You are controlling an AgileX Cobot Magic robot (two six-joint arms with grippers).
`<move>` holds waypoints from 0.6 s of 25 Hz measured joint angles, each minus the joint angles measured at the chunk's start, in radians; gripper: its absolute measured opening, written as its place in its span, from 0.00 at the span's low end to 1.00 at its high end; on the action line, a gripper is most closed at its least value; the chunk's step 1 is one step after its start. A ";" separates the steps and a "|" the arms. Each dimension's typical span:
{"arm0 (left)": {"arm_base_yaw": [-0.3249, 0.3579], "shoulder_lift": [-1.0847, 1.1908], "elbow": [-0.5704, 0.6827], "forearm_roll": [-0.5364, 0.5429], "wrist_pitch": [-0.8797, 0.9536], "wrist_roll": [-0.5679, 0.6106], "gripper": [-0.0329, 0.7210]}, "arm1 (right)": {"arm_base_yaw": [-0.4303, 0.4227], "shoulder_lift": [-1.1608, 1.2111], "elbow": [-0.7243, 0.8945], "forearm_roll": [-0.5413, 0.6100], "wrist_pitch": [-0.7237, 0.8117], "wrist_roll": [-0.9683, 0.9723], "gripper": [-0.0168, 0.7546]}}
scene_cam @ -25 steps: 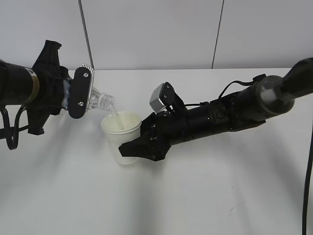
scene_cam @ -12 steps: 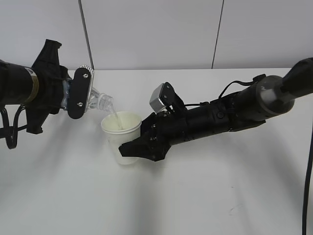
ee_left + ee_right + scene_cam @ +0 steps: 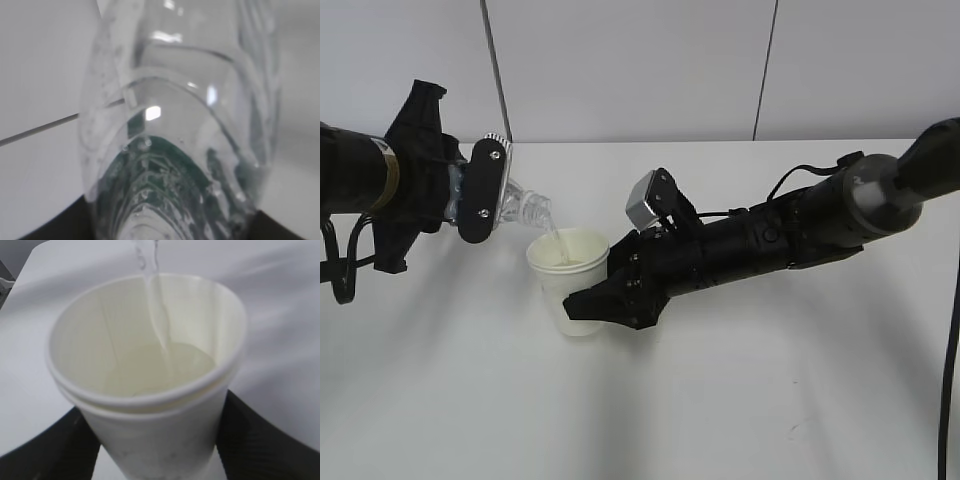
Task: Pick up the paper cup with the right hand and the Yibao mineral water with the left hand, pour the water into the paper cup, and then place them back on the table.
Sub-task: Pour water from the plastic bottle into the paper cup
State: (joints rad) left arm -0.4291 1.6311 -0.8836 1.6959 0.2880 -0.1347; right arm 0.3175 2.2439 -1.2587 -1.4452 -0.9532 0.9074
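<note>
- Left hand (image 3: 485,205): jaws clamped on the tilted Yibao mineral water (image 3: 525,208).
- Right hand (image 3: 595,300): jaws closed around the paper cup (image 3: 568,280), cup upright between them.
- Water stream (image 3: 160,315) enters the cup.

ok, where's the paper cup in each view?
Exterior: paper cup left of centre, held by the right gripper.
Left wrist: not in it; only the Yibao mineral water close up.
Right wrist: cup fills the frame.
Shared landmark: the water stream entering the cup.

Bottle (image 3: 525,208) tilted above-left of cup (image 3: 570,280); left hand (image 3: 480,190) left, right hand (image 3: 610,298) right.
</note>
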 joint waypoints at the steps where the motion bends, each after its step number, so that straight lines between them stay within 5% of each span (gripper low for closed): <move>1: 0.000 0.000 0.000 0.000 0.000 0.000 0.46 | 0.000 0.000 0.000 0.000 0.002 0.000 0.70; 15: 0.000 0.000 0.000 0.000 0.000 -0.031 0.45 | 0.000 0.000 0.000 -0.002 0.002 0.000 0.70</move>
State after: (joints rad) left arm -0.4291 1.6311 -0.8836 1.6959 0.2880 -0.1656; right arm 0.3175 2.2443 -1.2587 -1.4469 -0.9516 0.9074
